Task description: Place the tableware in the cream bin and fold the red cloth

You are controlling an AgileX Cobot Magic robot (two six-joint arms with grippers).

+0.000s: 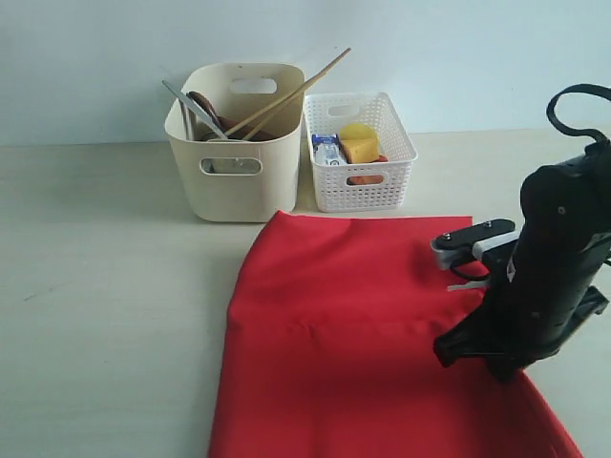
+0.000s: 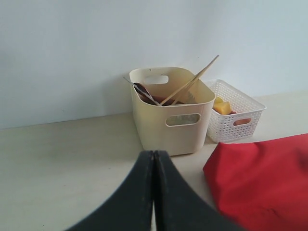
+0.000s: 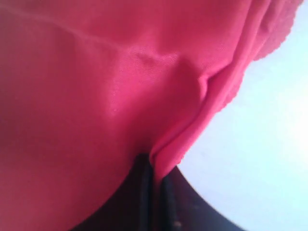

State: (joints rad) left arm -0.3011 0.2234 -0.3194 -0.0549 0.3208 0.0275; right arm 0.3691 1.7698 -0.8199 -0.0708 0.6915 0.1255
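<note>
Exterior: raised, front-on, looking across surface [image 1: 95, 286] toward wall [image 1: 95, 57]. Left wrist: low, well back, facing cream bin [image 2: 159, 137], shared with exterior. Right wrist: pressed close against red cloth [image 3: 96, 96].

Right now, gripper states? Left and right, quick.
Left gripper: closed, holding nothing.
Right gripper: closed on a fold of the red cloth.

Pale beige table [image 1: 105, 286]. At its far side stand the cream bin [image 1: 239, 181] and, just beside it on the right, a white lattice basket [image 1: 368, 181]. The red cloth [image 1: 353, 324] lies spread in front, its far corner apparently touching the bin's base.
</note>
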